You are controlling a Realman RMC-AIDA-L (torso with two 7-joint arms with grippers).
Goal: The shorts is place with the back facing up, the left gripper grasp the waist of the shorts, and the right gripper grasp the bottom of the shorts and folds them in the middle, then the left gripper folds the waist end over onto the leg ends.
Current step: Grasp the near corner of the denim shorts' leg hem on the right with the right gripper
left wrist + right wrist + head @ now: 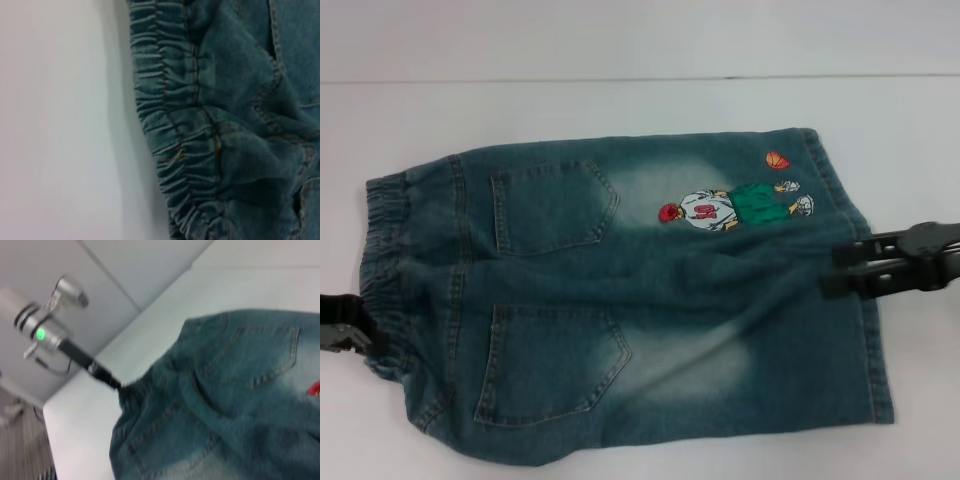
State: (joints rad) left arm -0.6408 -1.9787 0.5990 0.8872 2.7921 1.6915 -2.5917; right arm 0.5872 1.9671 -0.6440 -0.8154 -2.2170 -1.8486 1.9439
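Observation:
The denim shorts [620, 300] lie flat on the white table, back up, with two back pockets and a cartoon figure [720, 208] stitched on the far leg. The elastic waist [382, 240] points left and the leg ends [875, 350] point right. My left gripper [352, 335] is at the near part of the waistband edge; the left wrist view shows the gathered waist [170, 125] up close. My right gripper [832, 270] hovers over the leg ends, open, its two black fingers [855, 250] spread above the denim. In the right wrist view, the left arm [75, 350] reaches to the waist.
Bare white table [620, 110] surrounds the shorts, with a seam line across the far side. The right wrist view shows the table's corner edge [50, 412] and floor beyond it behind the left arm.

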